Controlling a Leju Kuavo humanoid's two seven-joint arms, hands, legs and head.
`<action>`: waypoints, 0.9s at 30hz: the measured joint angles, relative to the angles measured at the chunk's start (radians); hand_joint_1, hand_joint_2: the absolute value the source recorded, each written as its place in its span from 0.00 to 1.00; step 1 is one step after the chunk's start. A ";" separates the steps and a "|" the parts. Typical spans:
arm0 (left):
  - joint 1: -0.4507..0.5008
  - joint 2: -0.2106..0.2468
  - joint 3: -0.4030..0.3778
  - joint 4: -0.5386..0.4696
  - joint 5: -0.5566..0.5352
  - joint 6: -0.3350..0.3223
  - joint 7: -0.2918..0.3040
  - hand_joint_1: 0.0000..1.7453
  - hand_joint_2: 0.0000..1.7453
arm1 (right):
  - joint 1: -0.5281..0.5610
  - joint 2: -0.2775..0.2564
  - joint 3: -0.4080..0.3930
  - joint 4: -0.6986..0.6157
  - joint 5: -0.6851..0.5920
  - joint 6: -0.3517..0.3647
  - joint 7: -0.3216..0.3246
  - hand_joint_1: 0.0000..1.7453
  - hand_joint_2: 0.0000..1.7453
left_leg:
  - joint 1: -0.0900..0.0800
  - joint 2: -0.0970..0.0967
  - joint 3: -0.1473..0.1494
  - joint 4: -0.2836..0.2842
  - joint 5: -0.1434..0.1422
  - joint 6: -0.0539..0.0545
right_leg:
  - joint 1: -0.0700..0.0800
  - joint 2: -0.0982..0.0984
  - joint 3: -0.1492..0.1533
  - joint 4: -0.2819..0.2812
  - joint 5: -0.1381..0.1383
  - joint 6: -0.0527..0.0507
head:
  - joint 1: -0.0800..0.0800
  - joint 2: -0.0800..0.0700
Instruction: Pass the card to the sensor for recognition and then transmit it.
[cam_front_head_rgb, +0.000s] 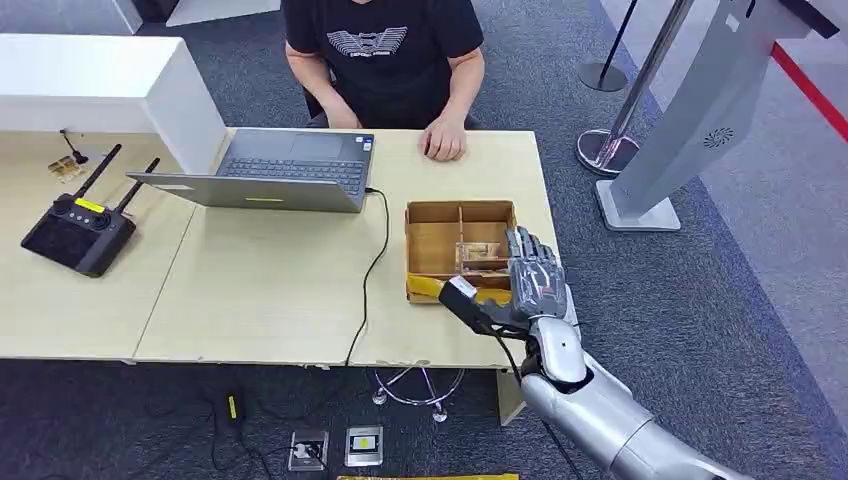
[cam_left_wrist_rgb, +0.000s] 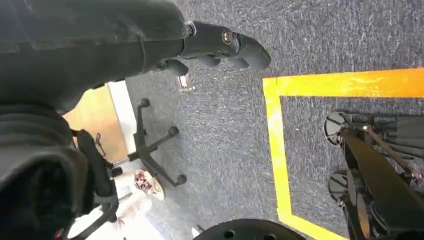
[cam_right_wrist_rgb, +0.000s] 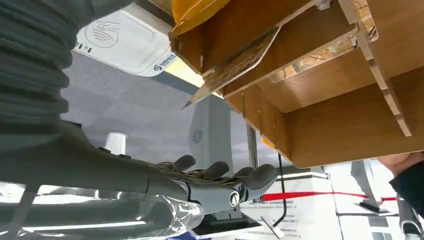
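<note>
The robot's right hand hovers over the brown cardboard box with dividers on the pale wooden counter, fingers spread, holding nothing. The tan card leans inside the box, not picked up yet

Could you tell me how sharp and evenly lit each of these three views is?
Head view: even indoor light, sharp, only soft shadows under the laptop. Left wrist view: the left hand is dark and soft-edged, the carpet slightly smeared. Right wrist view: turned upside down, the wooden box crisp, the right hand shaded, bright background washed out.
</note>
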 joint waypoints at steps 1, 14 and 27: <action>0.000 0.000 0.000 0.000 0.000 0.000 0.000 0.00 0.00 | 0.000 0.000 0.000 0.001 -0.002 0.000 0.000 1.00 1.00 | 0.000 0.000 0.000 0.000 0.000 0.000 | 0.000 0.000 0.000 0.000 0.000 0.000 | 0.000 0.000; 0.000 0.000 0.000 0.006 0.000 0.000 0.000 0.00 0.00 | -0.002 0.009 0.000 0.026 -0.044 -0.006 -0.017 1.00 1.00 | 0.000 0.000 0.000 0.000 0.000 0.000 | 0.000 0.000 0.000 0.000 0.000 0.000 | 0.000 0.000; 0.000 0.001 0.000 0.008 -0.011 0.000 0.000 0.00 0.00 | -0.010 0.042 0.002 0.071 -0.103 -0.057 -0.054 1.00 1.00 | 0.000 0.000 0.000 0.000 0.000 0.000 | 0.000 0.000 0.000 0.000 0.000 0.000 | 0.000 0.000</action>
